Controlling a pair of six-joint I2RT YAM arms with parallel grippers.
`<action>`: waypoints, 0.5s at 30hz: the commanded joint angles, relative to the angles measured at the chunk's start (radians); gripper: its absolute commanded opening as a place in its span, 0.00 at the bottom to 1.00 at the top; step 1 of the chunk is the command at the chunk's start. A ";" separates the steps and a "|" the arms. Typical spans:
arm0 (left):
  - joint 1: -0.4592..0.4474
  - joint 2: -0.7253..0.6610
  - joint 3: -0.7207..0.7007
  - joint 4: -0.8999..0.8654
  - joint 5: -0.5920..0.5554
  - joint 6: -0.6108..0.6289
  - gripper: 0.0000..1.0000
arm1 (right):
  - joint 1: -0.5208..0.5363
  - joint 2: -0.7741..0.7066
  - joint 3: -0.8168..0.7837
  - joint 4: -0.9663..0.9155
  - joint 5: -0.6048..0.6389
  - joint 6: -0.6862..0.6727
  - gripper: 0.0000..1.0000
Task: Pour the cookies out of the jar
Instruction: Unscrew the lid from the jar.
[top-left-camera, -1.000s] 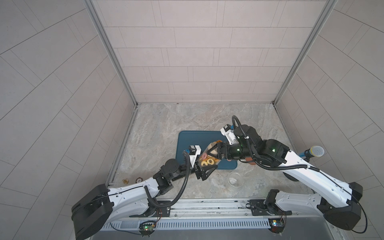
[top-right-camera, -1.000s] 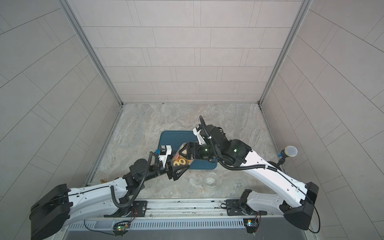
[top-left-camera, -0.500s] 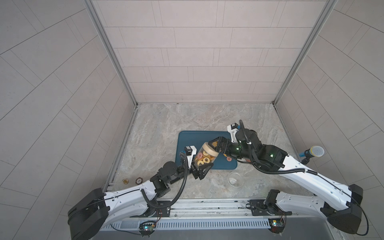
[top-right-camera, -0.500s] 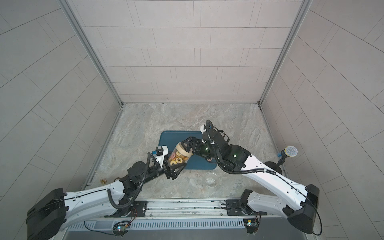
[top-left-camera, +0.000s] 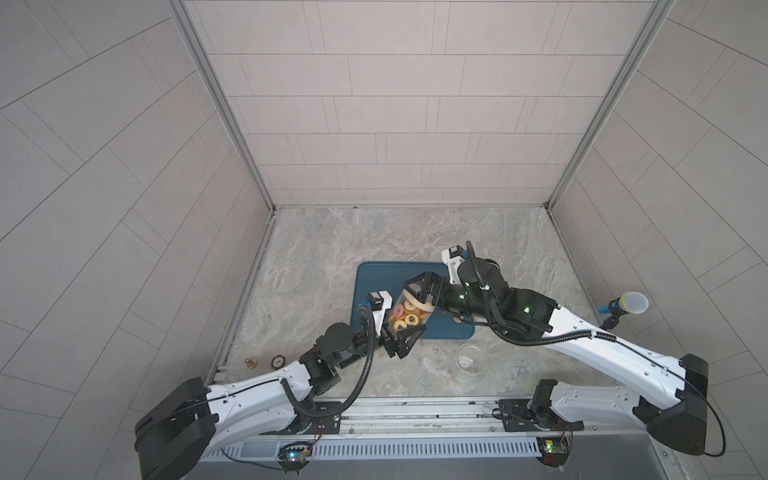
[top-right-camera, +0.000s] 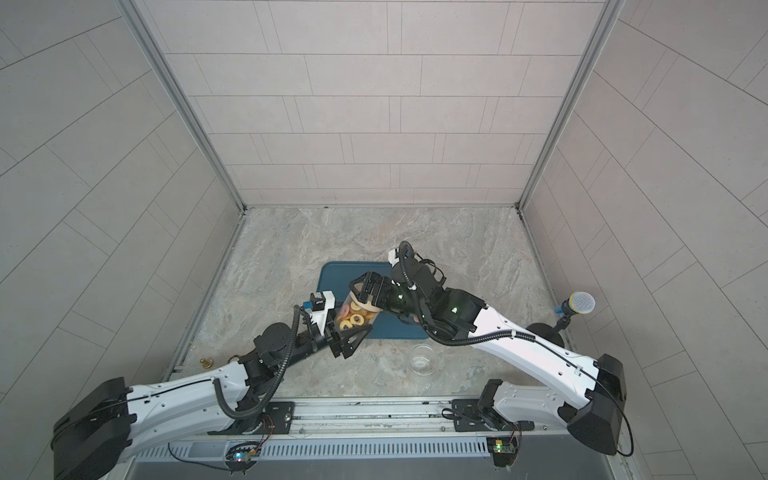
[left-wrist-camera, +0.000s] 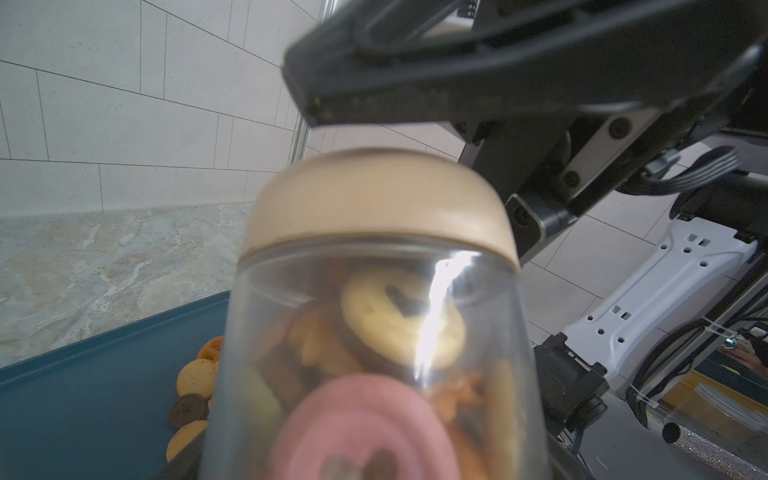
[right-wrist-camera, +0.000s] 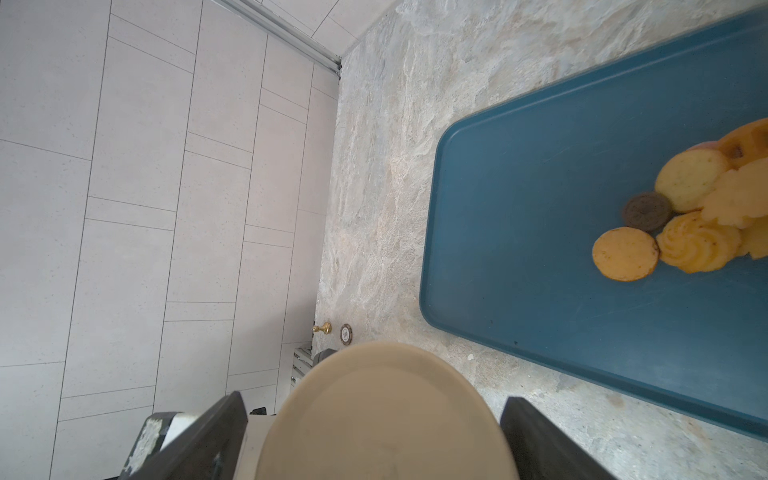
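My left gripper (top-left-camera: 400, 337) is shut on a clear jar (top-left-camera: 405, 318) and holds it tilted above the near edge of the blue tray (top-left-camera: 374, 282). The jar (left-wrist-camera: 374, 332) holds several cookies (left-wrist-camera: 401, 316) and carries a beige lid (left-wrist-camera: 374, 199). My right gripper (top-left-camera: 424, 286) is open at that lid (right-wrist-camera: 382, 415). Its fingers (right-wrist-camera: 540, 440) stand on either side of the lid with small gaps. Several cookies (right-wrist-camera: 685, 220) lie loose on the tray (right-wrist-camera: 519, 208). Those cookies (left-wrist-camera: 193, 390) also show beside the jar in the left wrist view.
An empty clear glass jar (top-left-camera: 469, 359) stands on the marble top near the front, by the tray's right corner. A small gold piece (top-left-camera: 249, 362) and a brown round chip (top-left-camera: 277, 361) lie by the left wall. A microphone (top-left-camera: 627, 303) stands at the right wall.
My right wrist has moved in a little toward the jar, so the beige lid sits further between its fingers. The jar in my left gripper has shifted slightly left.
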 joint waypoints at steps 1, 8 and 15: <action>0.000 -0.018 0.018 0.124 0.003 0.015 0.00 | 0.012 0.010 0.029 0.026 0.000 0.025 0.99; 0.001 -0.025 0.018 0.124 -0.010 0.017 0.00 | 0.013 0.017 0.025 0.017 0.003 0.033 0.94; 0.000 -0.025 0.017 0.124 -0.031 0.014 0.00 | 0.019 0.033 0.040 0.016 -0.014 0.019 0.92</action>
